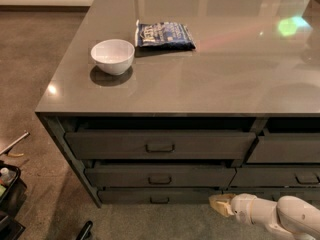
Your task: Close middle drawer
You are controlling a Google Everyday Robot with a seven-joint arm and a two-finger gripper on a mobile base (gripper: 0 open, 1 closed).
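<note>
The middle drawer [160, 176] is the dark grey front with a small pull, between a taller drawer [160, 145] above and a slimmer one [159, 197] below. Its front sits a little behind the top drawer's front, with a dark gap above it. My gripper [220, 204], with a tan tip on a white arm [280, 216], is low near the floor. It is below the middle drawer's right end, in front of the bottom drawer, and not touching the middle drawer.
On the grey countertop [225, 79] stand a white bowl [113, 56] and a blue snack bag [164, 35]. A second column of drawers [290, 149] is at the right. Tools and a dark bin [7, 194] lie on the floor at the left.
</note>
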